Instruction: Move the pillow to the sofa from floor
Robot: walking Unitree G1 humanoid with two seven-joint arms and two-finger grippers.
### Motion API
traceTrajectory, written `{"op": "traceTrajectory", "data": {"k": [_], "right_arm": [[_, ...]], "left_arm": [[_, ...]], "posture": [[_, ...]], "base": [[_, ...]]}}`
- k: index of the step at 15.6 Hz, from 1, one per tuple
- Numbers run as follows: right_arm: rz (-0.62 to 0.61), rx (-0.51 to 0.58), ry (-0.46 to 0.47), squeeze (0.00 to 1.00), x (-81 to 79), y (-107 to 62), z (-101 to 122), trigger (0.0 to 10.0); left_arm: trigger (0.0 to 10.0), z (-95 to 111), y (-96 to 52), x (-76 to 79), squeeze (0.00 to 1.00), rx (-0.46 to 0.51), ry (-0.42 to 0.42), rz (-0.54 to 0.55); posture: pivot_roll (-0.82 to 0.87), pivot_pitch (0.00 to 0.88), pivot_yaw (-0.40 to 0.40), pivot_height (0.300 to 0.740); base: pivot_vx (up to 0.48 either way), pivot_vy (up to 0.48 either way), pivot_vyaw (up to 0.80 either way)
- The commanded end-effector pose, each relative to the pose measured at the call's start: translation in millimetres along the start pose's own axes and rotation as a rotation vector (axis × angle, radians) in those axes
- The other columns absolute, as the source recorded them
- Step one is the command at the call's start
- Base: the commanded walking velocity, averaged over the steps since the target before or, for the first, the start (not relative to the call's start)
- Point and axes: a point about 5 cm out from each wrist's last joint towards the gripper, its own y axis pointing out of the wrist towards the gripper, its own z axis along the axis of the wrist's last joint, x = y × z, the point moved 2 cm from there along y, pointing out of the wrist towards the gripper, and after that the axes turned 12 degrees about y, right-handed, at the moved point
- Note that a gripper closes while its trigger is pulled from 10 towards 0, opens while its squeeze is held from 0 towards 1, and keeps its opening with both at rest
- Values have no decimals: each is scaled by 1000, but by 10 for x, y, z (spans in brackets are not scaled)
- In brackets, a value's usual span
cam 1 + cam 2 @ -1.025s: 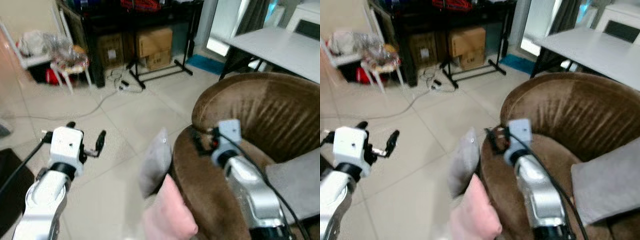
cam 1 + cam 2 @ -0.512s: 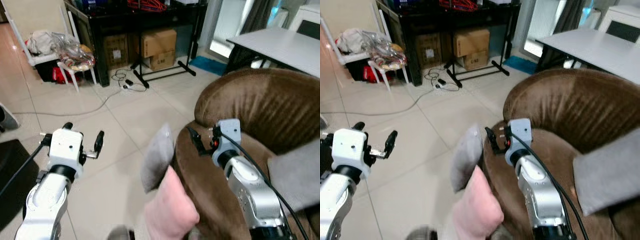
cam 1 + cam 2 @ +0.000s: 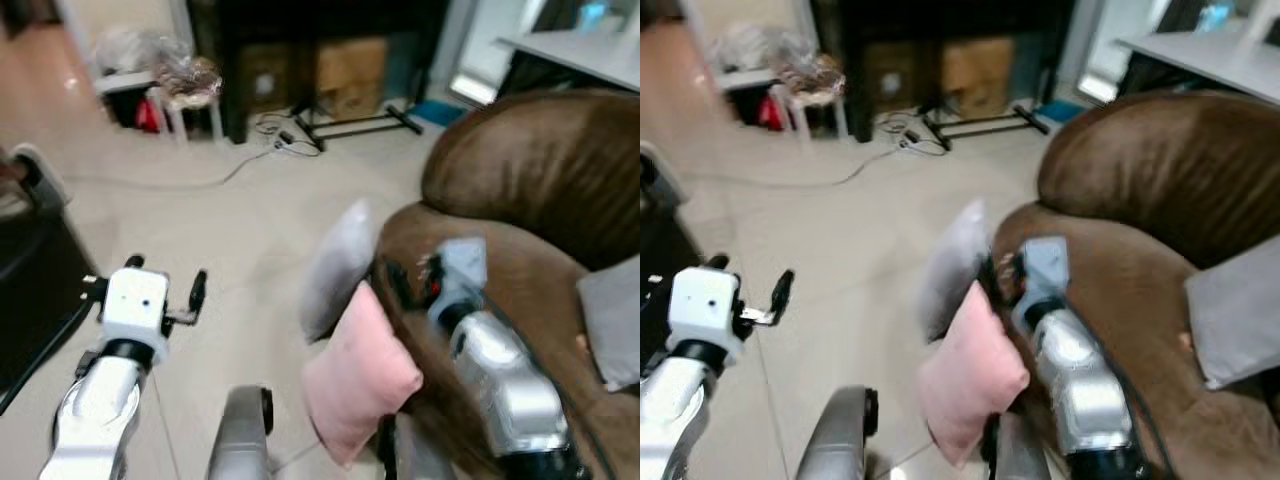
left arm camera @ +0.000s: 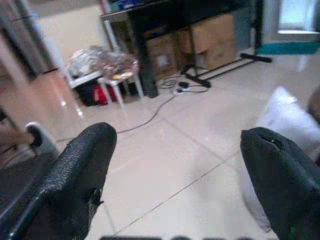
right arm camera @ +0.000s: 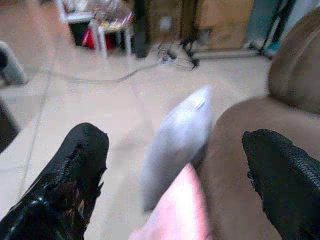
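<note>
Pink pillow [image 3: 358,377] and grey pillow [image 3: 337,268] lean on the floor against the brown sofa [image 3: 520,230], at its 9 o'clock. Left gripper [image 3: 165,290] and right gripper [image 5: 175,165] both wide open, empty.

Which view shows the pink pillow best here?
The left eye view: the pink pillow shows whole, leaning against the brown sofa. The right eye view shows it similarly; the right wrist view catches a blurred corner.
</note>
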Motion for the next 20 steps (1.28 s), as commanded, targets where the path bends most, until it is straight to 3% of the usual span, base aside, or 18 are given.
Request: {"op": "traceTrajectory", "data": {"k": [1, 2, 4, 5, 6, 7, 20], "right_arm": [[-21, 59, -22, 1000, 68, -3, 147, 10000], [-26, 61, -23, 984, 81, 0, 144, 10000], [-37, 65, -24, 729, 117, 6, 131, 10000], [-39, 66, -24, 729, 126, 8, 127, 10000], [-39, 66, -24, 608, 130, 7, 117, 10000], [-39, 63, -24, 0, 129, 10, 102, 10000], [-44, 55, -51, 0, 148, 32, 84, 10000]], "left_arm": [[10000, 99, 32, -60, 0, 43, 10, 26], [10000, 87, 26, -79, 0, 40, 7, 31], [10000, 62, 10, -94, 0, 36, 2, 37], [10000, 58, 8, -91, 0, 36, 2, 38], [10000, 61, 5, -85, 0, 40, -6, 37], [10000, 80, 3, -64, 0, 52, -24, 31], [10000, 82, -7, -43, 0, 59, -46, 22]], "posture": [[29, 0, -59, 580], [29, 0, -61, 580], [34, 0, -64, 580], [35, 0, -66, 580], [36, 0, -68, 580], [39, 0, -72, 580], [41, 0, -76, 580]], "base": [[0, 0, 0], [0, 0, 0], [0, 0, 0], [0, 0, 0], [0, 0, 0], [307, 0, 0], [353, 0, 0]]}}
